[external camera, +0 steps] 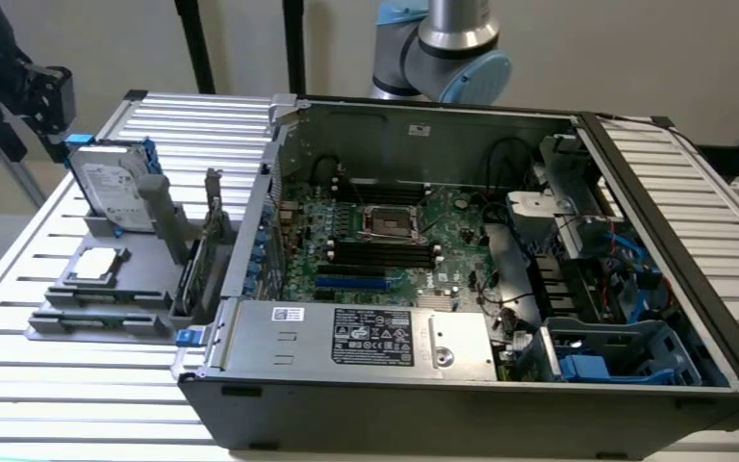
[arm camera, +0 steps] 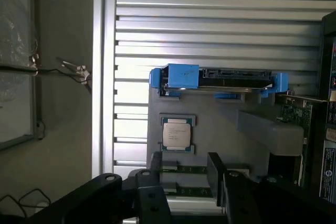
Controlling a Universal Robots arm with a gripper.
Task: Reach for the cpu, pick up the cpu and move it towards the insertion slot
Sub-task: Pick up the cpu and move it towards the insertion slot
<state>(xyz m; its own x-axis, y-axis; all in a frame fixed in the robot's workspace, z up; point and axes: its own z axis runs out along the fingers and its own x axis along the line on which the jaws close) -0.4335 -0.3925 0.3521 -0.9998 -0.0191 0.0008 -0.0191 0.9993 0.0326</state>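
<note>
Reach | you have the gripper (arm camera: 185, 167) spread, empty, near the cpu (arm camera: 176, 134) | cpu lies flat in the grey holder (arm camera: 220, 124) on the counter (external camera: 36, 385), top exposed for pinching | insertion slot (external camera: 392, 221) well apart, inside the open case (external camera: 472, 409).

Soft, even indoor light falls on the open computer case (external camera: 472, 385); its inside lies in shade, darkest toward the exterior view's right. The slatted metal table (external camera: 88, 404) beside the case shines pale. In the wrist view its slats (arm camera: 220, 24) glare white, and the gripper (arm camera: 185, 163) is a dark silhouette.
</note>
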